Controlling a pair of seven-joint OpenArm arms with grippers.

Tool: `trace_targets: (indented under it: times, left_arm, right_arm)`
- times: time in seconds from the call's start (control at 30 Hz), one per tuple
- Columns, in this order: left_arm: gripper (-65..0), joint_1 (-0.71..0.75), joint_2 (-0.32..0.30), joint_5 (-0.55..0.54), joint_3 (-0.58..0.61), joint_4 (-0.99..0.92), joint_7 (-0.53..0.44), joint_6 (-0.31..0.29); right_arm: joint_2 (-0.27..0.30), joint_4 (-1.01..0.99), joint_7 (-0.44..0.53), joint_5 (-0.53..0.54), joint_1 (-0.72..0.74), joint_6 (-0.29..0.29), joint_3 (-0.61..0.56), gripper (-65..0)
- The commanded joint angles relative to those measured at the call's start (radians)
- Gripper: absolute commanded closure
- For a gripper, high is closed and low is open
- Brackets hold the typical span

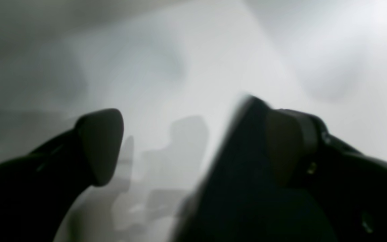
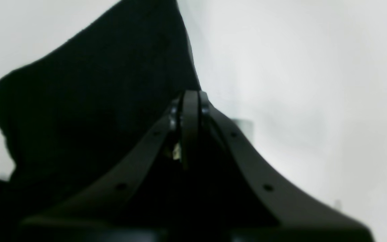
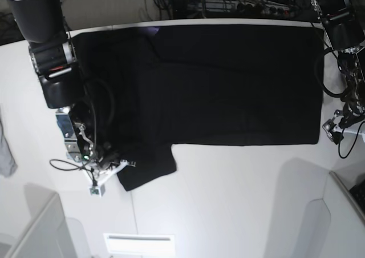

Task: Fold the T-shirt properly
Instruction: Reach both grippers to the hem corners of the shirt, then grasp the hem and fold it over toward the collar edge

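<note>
Mostly your left wrist view is blur, left gripper [image 1: 183, 144] fingers spread wide with black cloth against one, right gripper [image 2: 190, 101] clamped shut at the black T-shirt [image 3: 228, 87] sleeve, shirt flat on the white table [image 3: 239, 201], cables [image 3: 239, 1] behind, grey cloth scrap [image 3: 7, 155] cut off.

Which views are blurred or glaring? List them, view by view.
Left wrist: heavily blurred, open left hand over soft grey shadows. Right wrist: shut right hand and black T-shirt soft, background washed out. Base: sharp, with glare on the white table.
</note>
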Motion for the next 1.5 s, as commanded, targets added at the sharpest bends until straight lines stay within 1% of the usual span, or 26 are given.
trace_targets:
  times: [0.0,0.03,0.1,0.13,0.17,0.23,0.37,0.43,0.57,0.63,0.73,0.87,0.9,0.93,0.97,1.2,1.27,1.3,1.4,1.47]
  left_arm:
    - [-65.0,-0.036,-0.024,0.015,-0.005,0.003,-0.021,-0.03]
    - [-65.0,-0.052,-0.021,0.033,-0.005,-0.007,-0.021,-0.06]
    - [-65.0,-0.085,-0.005,0.07,-0.005,-0.04,-0.021,-0.148]
    - [-65.0,-0.099,-0.002,0.089,-0.005,-0.056,-0.021,-0.171]
    - [-64.2,-0.116,-0.001,0.113,-0.005,-0.075,-0.021,-0.177]
    - [-62.5,-0.147,0.018,0.158,-0.005,-0.112,-0.021,-0.18]
    - [-62.4,-0.204,0.049,0.216,-0.005,-0.182,-0.025,-0.185]
    - [-62.4,-0.23,0.062,0.231,0.011,-0.218,-0.061,-0.185]
    - [-62.4,-0.26,0.064,0.227,0.166,-0.287,-0.124,-0.185]
    - [-62.4,-0.285,0.067,0.227,0.212,-0.345,-0.157,-0.185]
    - [-62.4,-0.309,0.07,0.227,0.218,-0.426,-0.177,-0.185]
    - [-62.0,-0.311,0.075,0.227,0.226,-0.443,-0.177,-0.185]
    - [-61.1,-0.311,0.082,0.227,0.227,-0.443,-0.177,-0.185]
    - [-58.1,-0.308,0.085,0.228,0.227,-0.443,-0.177,-0.185]
    - [-53.5,-0.303,0.087,0.231,0.227,-0.443,-0.177,-0.185]
    - [-15.5,-0.299,0.09,0.227,0.229,-0.443,-0.177,-0.185]
    - [-3.6,-0.299,0.09,0.227,0.229,-0.442,-0.177,-0.185]
    - [0.0,-0.299,0.09,0.227,0.229,-0.434,-0.177,-0.185]
    - [0.0,-0.274,0.09,0.227,0.222,-0.359,-0.173,-0.185]
    - [0.0,-0.246,0.09,0.225,0.219,-0.285,-0.171,-0.185]
  right_arm:
    - [0.005,0.028,0.021,0.001,0.035,0.002,0.004,0.0]
    - [0.005,0.03,0.021,0.001,0.033,0.002,0.004,0.0]
    - [0.005,0.03,0.02,0.001,0.033,0.002,0.004,0.0]
    - [0.005,0.03,0.02,0.001,0.033,0.002,0.004,0.0]
    - [0.003,0.03,0.02,0.001,0.033,0.002,0.004,0.0]
    - [0.003,0.03,0.02,0.001,0.032,0.002,0.004,0.0]
    - [0.003,0.03,0.023,0.001,0.032,0.002,0.004,0.0]
    - [0.001,0.03,0.025,0.001,0.032,0.002,0.004,0.0]
    - [0.001,0.042,0.025,0.001,0.032,0.002,0.004,0.0]
    - [0.003,0.049,0.023,0.001,0.032,0.002,0.004,0.0]
    - [0.006,0.049,0.021,0.002,0.032,0.002,0.004,0.0]
    - [0.006,0.049,0.023,0.001,0.03,0.002,0.004,0.0]
    - [0.006,0.049,0.023,0.001,0.03,0.002,0.004,0.0]
    - [0.006,0.049,0.023,0.001,0.03,0.002,0.004,0.0]
    - [0.006,0.049,0.023,0.001,0.03,0.002,0.004,0.0]
    - [0.006,0.049,0.026,0.001,0.029,0.0,0.006,0.0]
    - [0.006,0.049,0.026,0.001,0.029,0.0,0.006,0.0]
    - [0.006,0.049,0.026,0.001,0.027,0.0,0.006,0.0]
    - [0.008,0.049,0.026,0.001,0.016,0.0,0.014,0.0]
    - [0.008,0.049,0.026,-0.001,0.0,0.0,0.049,0.0]
